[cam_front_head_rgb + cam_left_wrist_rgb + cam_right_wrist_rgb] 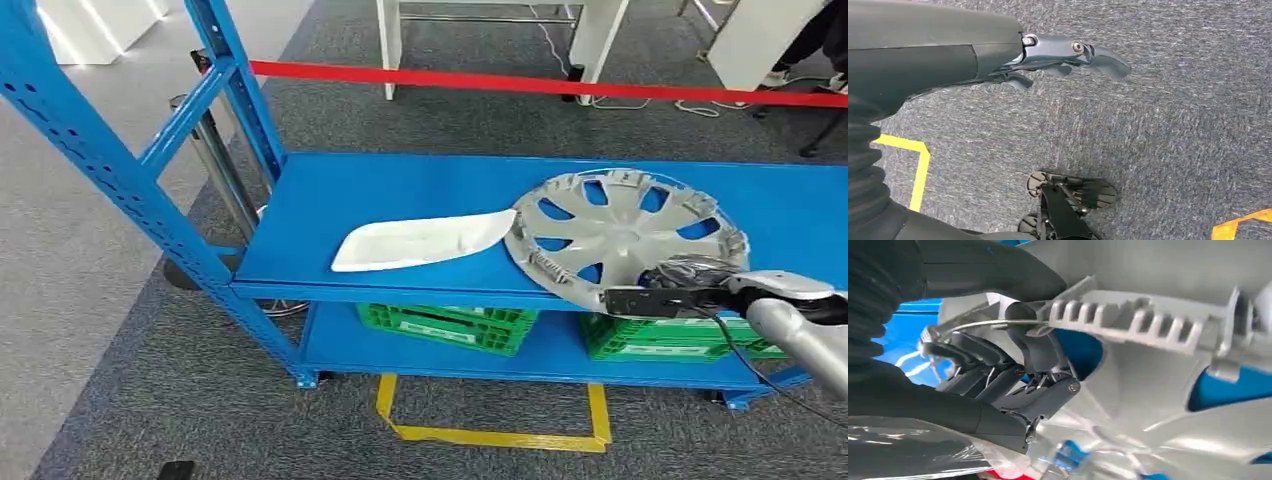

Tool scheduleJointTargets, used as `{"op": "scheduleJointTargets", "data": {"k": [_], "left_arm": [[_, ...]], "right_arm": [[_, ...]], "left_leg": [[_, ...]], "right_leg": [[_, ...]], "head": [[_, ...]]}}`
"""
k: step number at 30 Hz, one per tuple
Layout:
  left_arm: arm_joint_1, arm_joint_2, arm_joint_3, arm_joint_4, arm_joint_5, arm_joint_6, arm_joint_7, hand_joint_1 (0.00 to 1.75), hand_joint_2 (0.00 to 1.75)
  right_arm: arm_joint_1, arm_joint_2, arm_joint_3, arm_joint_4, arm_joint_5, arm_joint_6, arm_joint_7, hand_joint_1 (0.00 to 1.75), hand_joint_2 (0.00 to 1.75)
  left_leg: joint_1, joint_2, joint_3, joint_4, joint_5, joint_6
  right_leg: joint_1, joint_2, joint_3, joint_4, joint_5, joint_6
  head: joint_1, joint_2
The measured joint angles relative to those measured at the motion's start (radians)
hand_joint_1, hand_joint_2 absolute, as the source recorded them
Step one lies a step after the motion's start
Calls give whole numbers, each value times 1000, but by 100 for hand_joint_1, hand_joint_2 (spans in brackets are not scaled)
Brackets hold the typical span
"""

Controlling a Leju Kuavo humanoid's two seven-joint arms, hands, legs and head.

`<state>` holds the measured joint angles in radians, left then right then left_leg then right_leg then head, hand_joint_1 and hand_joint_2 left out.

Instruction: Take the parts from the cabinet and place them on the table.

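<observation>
On the blue cabinet shelf (400, 190) we see a long white plastic part (420, 240) lying flat; its right tip touches a silver hubcap (620, 235), round, spoked, ribbed at the rim, its near edge overhanging the shelf front. Our left hand (1068, 55) hangs over grey carpet (1173, 125), fingers loosely apart, holding nothing; our right hand (1013, 375) grips the hubcap's near rim, thumb over it, fingers (973, 347) curled beneath.

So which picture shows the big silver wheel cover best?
The head view: the whole wheel cover lies on the blue shelf, beside a white part, with the right hand at its rim. The right wrist view gives a blurry close-up of its rim. The left wrist view looks at carpet.
</observation>
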<state>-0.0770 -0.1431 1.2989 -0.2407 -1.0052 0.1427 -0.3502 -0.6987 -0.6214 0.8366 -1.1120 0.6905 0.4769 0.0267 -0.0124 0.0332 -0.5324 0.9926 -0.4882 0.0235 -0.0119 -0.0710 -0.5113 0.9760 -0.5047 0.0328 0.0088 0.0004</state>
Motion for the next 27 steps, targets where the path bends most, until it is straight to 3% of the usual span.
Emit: {"op": "scheduleJointTargets", "data": {"k": [20,21,24,27], "left_arm": [[0,0,0,0,6,1,3,0,175],[0,0,0,0,6,1,3,0,175],[0,-1,2,0,11,0,-8,0,175],[2,-2,2,0,11,3,-18,0,175]], "right_arm": [[-1,-38,68,-71,-8,-1,11,175,175],[1,-40,71,-78,-19,-21,13,175,175],[34,-47,56,-130,-60,-176,16,175,175],[149,-56,-20,-231,-63,-343,1,175,175]], "left_leg": [[0,0,-2,0,0,0],[0,0,-2,0,0,0],[0,0,-2,0,0,0],[0,-5,-3,1,0,0]], "right_leg": [[0,0,-1,0,0,0],[0,0,-1,0,0,0],[0,0,-2,0,0,0],[0,-5,-2,0,-1,0]], "head": [[0,0],[0,0],[0,0],[0,0]]}}
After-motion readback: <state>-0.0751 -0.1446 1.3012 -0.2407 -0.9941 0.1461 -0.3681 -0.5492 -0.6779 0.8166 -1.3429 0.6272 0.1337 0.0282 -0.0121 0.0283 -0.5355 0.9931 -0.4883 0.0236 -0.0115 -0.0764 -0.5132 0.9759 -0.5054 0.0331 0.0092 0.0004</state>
